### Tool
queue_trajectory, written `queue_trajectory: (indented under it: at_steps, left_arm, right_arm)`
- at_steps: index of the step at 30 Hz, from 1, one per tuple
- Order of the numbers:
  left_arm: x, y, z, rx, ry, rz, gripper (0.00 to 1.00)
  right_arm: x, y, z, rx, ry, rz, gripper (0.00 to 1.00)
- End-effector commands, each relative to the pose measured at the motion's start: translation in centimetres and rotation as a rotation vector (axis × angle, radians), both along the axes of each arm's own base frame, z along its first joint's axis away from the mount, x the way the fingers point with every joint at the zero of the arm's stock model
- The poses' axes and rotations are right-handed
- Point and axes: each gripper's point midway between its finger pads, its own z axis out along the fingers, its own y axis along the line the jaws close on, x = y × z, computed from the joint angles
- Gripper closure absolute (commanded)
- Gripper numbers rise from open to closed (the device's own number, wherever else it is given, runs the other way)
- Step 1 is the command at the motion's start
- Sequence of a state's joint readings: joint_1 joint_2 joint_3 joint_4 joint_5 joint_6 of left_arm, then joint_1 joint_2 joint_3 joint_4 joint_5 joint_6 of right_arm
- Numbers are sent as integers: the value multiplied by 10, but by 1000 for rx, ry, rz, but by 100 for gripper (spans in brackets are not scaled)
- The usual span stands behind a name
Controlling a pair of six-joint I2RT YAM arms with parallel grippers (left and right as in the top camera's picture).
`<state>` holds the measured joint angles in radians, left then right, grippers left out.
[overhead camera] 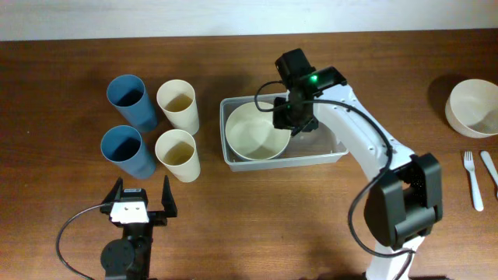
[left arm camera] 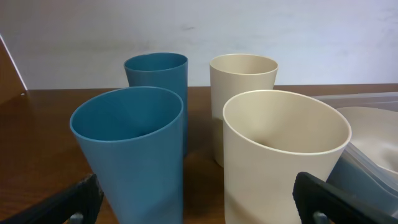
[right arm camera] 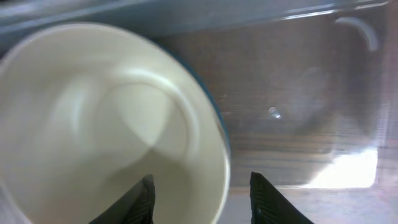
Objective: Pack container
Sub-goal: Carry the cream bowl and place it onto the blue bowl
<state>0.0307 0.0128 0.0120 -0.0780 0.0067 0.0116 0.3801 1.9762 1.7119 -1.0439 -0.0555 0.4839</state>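
bowl [overhead camera: 257, 131] in container [overhead camera: 311, 146], left end | cups [overhead camera: 177, 105] left of container

The cream bowl [right arm camera: 93, 124] in the container [right arm camera: 298, 93] blurs, cut off at the right wrist view's left and bottom edges; overhead, a spare bowl [overhead camera: 473, 107] on the surface [overhead camera: 249, 225] is clipped at right.

A dark brown wooden table [overhead camera: 257, 225] with visible grain filled the overhead view, meeting a plain off-white wall [left arm camera: 298, 31] along its far edge, evenly lit.
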Motion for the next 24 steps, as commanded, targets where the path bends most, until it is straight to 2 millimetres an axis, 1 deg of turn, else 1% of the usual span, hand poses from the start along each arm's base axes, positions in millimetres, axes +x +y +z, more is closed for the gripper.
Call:
queue_trajectory:
  at_steps: [1,2,3,4,6,8,10,11,14,19,21,24]
  left_arm:
    - [0,2,-2,19,3,8,0]
    - [0,2,-2,19,3,7,0]
    - [0,2,-2,19,3,8,0]
    - [0,2,-2,19,3,8,0]
    - [0,2,-2,19,3,7,0]
    - [0,2,-2,19,3,8,0]
    - [0,2,-2,19,3,8,0]
    - [0,2,-2,19,3,7,0]
    - [0,2,-2,19,3,7,0]
    - [0,2,-2,19,3,8,0]
    - [0,2,-2,19,3,7,0]
    - [0,2,-2,19,3,8,0]
  right_arm:
    - [21,-33,75,-6,-206,-68,52]
    - [27,-61,99,-12,-266,-134,47]
    - [29,-79,109,-15,-289,-174,46]
    - [31,-95,116,-20,-305,-213,45]
    - [31,-138,123,-39,-314,-320,44]
    - [29,-187,121,-56,-299,-436,43]
    - [26,-229,115,-68,-275,-546,43]
    - [22,-256,109,-68,-259,-627,43]
    - [16,-313,100,-77,-250,-764,42]
    - [6,-386,93,-92,-285,-921,29]
    - [0,-408,89,-100,-291,-969,28]
    - [-8,-434,82,-105,-290,-1032,26]
